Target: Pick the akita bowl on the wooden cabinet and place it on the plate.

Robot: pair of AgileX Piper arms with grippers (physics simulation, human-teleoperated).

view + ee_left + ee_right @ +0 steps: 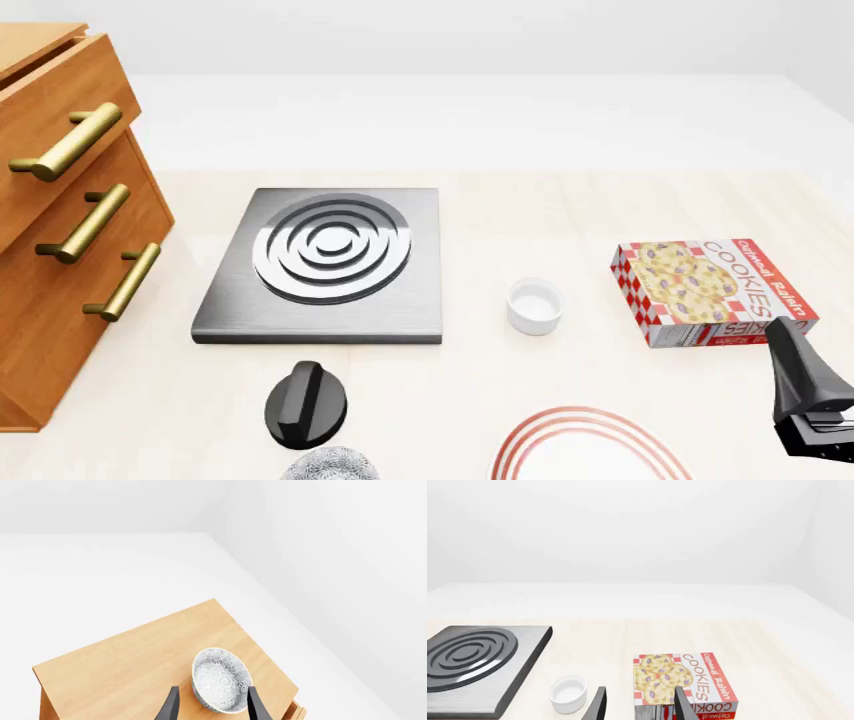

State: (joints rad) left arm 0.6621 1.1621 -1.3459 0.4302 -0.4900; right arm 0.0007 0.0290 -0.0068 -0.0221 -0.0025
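In the left wrist view the akita bowl (222, 679), white with a fine grey lace pattern, sits on top of the wooden cabinet (133, 665) near its corner. My left gripper (213, 709) is open, one dark finger showing on each side of the bowl's near rim; I cannot tell whether they touch it. The front view shows the cabinet's (54, 230) drawer fronts with brass handles at far left, but its top and my left gripper are out of frame. The red-ringed plate (587, 448) lies at the front edge. My right gripper (640, 709) is open and holds nothing, low at the right (809, 405).
A grey stove burner (327, 262) lies mid-table with a black knob (307, 402) in front of it. A second patterned bowl (331, 466) peeks in at the front edge. A small white cup (534, 305) and a cookies box (711, 292) stand to the right.
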